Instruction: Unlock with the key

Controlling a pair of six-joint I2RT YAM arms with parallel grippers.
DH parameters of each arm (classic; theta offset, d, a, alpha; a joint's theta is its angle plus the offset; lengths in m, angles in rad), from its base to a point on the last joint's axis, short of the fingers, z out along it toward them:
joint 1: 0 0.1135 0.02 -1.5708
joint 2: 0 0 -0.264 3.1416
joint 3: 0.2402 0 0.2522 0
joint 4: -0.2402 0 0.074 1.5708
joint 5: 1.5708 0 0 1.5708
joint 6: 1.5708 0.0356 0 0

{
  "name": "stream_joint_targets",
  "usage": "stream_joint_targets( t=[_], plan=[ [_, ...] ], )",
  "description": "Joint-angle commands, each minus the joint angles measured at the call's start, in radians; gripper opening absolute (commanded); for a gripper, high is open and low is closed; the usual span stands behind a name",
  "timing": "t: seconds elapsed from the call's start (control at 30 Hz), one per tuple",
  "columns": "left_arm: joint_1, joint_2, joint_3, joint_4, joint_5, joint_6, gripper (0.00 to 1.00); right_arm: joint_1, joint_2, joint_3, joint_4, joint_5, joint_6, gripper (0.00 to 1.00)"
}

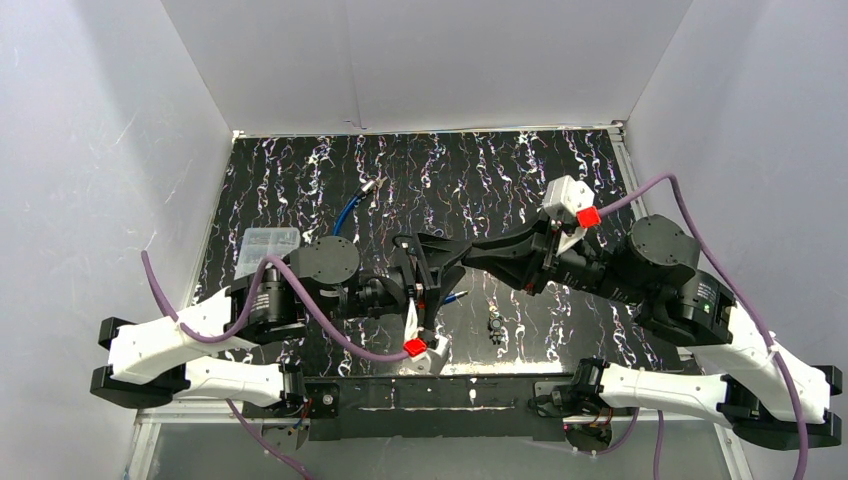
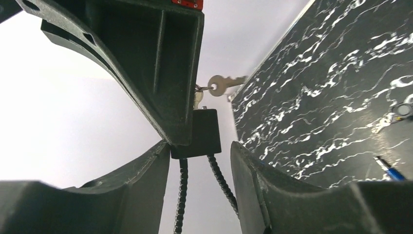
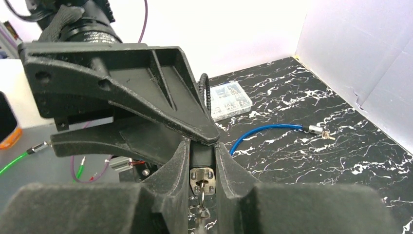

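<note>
Padlock (image 3: 202, 174) is up off the bench (image 1: 560, 180), mid-air near the front middle, between the two arms. Right gripper (image 3: 201, 152) is clamped on the padlock body, one finger each side, with the keyhole face turned back toward the right wrist. Key (image 3: 201, 192) sits in the keyhole and the key ring (image 3: 198, 213) hangs from it. A spare key (image 2: 225, 84) dangles off the same ring. Black shackle cable (image 2: 221, 180) leaves the other end of the body, both legs entering it, so I judge it locked.

Left gripper (image 2: 199, 146) sits around that end with jaws apart. One side is at the body's corner, contact unclear. The other shows a clear gap. It grips nothing.

Judgement: the step in hand is left taking over the body so right can let go and work the key. To do it well:
- Left should close on the flat sides of the body, not on the flexible cable, or the padlock will swing.
- Close square and firm before right releases.
- Mind right's fingers; the two grippers overlap tightly here.
- Right then needs the key head flat between its pads, in line with the keyhole, and should turn without pulling.
- Watch the ring and spare key; they could get caught in the pinch.

Blue cable (image 1: 350, 208) and clear box (image 1: 268, 243) lie on the bench, well apart from this.
</note>
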Motion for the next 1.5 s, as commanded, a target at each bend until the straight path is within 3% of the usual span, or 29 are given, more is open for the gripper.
stream_joint_targets(
  t=[0.0, 0.23, 0.47, 0.73, 0.77, 0.9, 1.0, 1.1, 1.47],
  plan=[
    [-0.01, -0.015, -0.03, 0.11, -0.112, 0.074, 0.46, -0.009, -0.008, 0.041, 0.09, 0.073, 0.071, 0.01],
    [-0.01, -0.014, -0.038, 0.137, -0.171, 0.153, 0.42, -0.009, -0.048, -0.034, 0.137, 0.105, 0.181, 0.01],
    [-0.018, -0.045, -0.032, 0.13, -0.19, 0.224, 0.21, -0.009, -0.078, -0.088, 0.195, 0.103, 0.23, 0.01],
    [-0.058, -0.037, -0.01, 0.12, -0.235, 0.283, 0.11, -0.009, -0.086, -0.113, 0.239, 0.09, 0.264, 0.02],
    [-0.059, -0.033, -0.003, 0.118, -0.245, 0.295, 0.09, -0.009, -0.093, -0.119, 0.246, 0.101, 0.268, 0.05],
    [-0.061, -0.017, 0.028, 0.114, -0.284, 0.323, 0.07, -0.009, -0.119, -0.132, 0.25, 0.144, 0.273, 0.35],
    [-0.06, -0.029, 0.033, 0.103, -0.31, 0.333, 0.07, -0.009, -0.124, -0.067, 0.17, 0.146, 0.245, 0.45],
    [-0.061, -0.049, 0.029, 0.084, -0.334, 0.339, 0.07, -0.009, -0.124, 0.03, 0.049, 0.146, 0.196, 0.48],
    [-0.06, -0.056, 0.087, -0.022, -0.361, 0.359, 0.1, -0.009, -0.006, 0.176, -0.227, 0.057, 0.067, 0.43]
  ],
)
